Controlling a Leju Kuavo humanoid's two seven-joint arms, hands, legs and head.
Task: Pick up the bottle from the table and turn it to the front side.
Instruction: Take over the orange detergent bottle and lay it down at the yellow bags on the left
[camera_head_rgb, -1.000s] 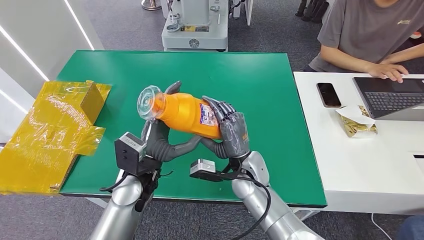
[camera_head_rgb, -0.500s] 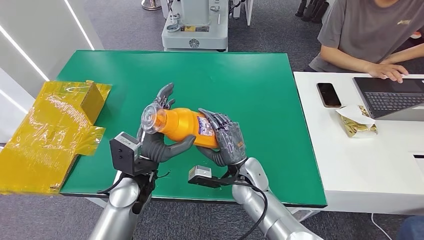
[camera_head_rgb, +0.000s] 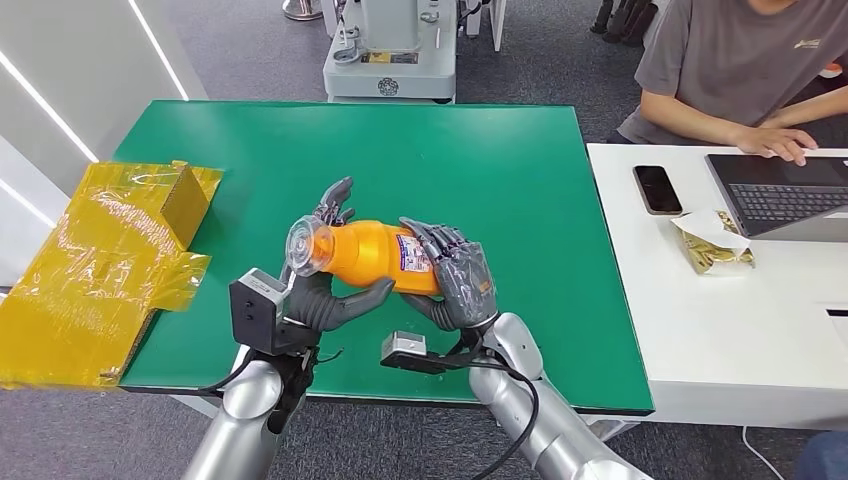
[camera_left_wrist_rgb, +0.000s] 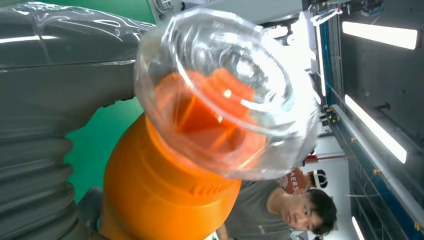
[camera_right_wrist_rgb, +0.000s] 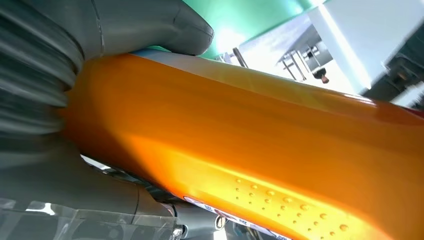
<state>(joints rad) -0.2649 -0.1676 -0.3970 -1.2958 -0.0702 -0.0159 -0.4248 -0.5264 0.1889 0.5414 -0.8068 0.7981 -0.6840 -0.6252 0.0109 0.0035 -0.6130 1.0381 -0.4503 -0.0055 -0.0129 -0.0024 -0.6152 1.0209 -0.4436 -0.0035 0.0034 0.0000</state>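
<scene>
An orange bottle (camera_head_rgb: 365, 255) with a clear cap (camera_head_rgb: 303, 247) lies nearly level in the air above the green table (camera_head_rgb: 500, 160), cap toward my left. My right hand (camera_head_rgb: 460, 280) grips its base end, fingers wrapped over the white label. My left hand (camera_head_rgb: 320, 290) sits under the neck, its fingers (camera_head_rgb: 335, 200) stretched out behind the bottle and its thumb below it, not closed around it. The left wrist view shows the cap (camera_left_wrist_rgb: 225, 95) and orange shoulder (camera_left_wrist_rgb: 165, 195) close beside the grey thumb (camera_left_wrist_rgb: 50, 100). In the right wrist view the bottle (camera_right_wrist_rgb: 250, 145) lies against the right hand (camera_right_wrist_rgb: 40, 75).
A yellow wrapped box (camera_head_rgb: 110, 260) lies over the table's left edge. To the right, a white table (camera_head_rgb: 720, 330) carries a phone (camera_head_rgb: 657, 188), a laptop (camera_head_rgb: 790, 190) and a snack bag (camera_head_rgb: 712, 245), with a person (camera_head_rgb: 740, 70) seated there. A grey machine (camera_head_rgb: 390, 50) stands beyond the far edge.
My left hand's fingers have stayed spread out behind the bottle's neck. The bottle has sunk slightly and levelled, still held by the right hand.
</scene>
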